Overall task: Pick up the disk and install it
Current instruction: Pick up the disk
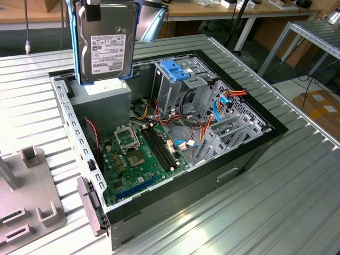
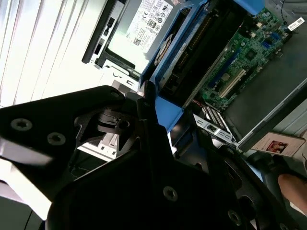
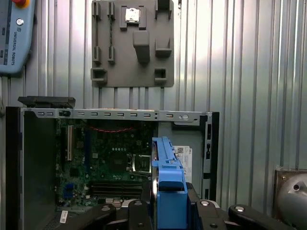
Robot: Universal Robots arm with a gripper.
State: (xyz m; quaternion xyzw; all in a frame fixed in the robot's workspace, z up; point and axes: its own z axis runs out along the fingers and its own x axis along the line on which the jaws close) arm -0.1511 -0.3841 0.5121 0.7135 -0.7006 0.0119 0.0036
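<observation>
Pickup is done: we're holding the disk [image 1: 103, 42] with the gripper [image 3: 169, 205] clamping its blue-bracketed edge. It's hanging upright over the power-supply box [image 1: 101, 98], toward the exterior view's left of the open case [image 1: 249, 154]. Install isn't done yet, since the disk is sitting well apart from the drive cage [image 1: 186, 87]. We're seeing orange and red cables [image 1: 199, 125] crowding beside that cage, with the motherboard [image 1: 138, 154] lying exposed below.
</observation>
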